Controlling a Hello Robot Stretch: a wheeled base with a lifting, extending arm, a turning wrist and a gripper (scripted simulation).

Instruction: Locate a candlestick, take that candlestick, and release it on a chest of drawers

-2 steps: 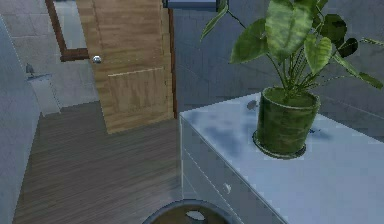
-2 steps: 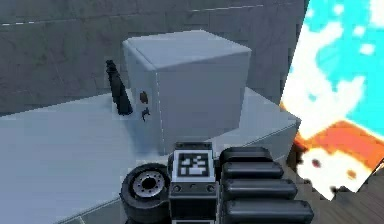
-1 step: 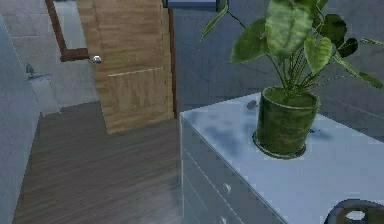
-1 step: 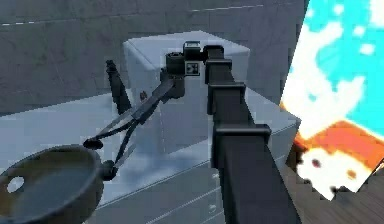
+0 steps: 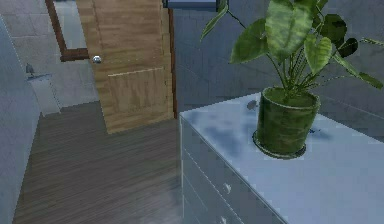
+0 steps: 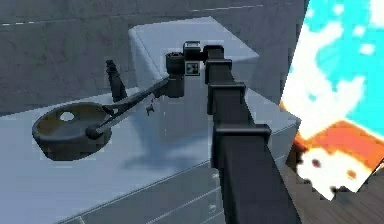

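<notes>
My arm: the dark bar [image 6: 240,140] rises from 6 o'clock in the arm side view and reaches out over the chest of drawers [image 6: 150,175].
My gripper: its far end [image 6: 100,126] lies at the 3 o'clock rim of a dark round dish [image 6: 55,142]. I cannot tell how my fingers are set.
Hold: the dish appears to lie on the chest's top right at my fingers, so I cannot tell whether I hold anything.
Task's thing: the dish, dark with a pale spot inside, may be the candlestick. Its shape is too vague for me to be sure.
Beside it: a small dark upright thing [image 6: 112,76] stands at the dish's 1 o'clock, near my fingers.
Far edge: a pale grey block [image 6: 150,45] rises beyond my wrist at 12 o'clock.
Side edge: a bright painted panel [image 6: 340,90] stands at 3 o'clock of my arm.
Chest ahead: in the forward view the chest [image 5: 340,190] takes up the 4 o'clock corner, with a potted plant [image 5: 285,122] on its top, near the far edge.
Open room: bare wooden floor [image 5: 100,170] stretches from the chest's 9 o'clock side towards a wooden door [image 5: 130,60] at 11 o'clock.
</notes>
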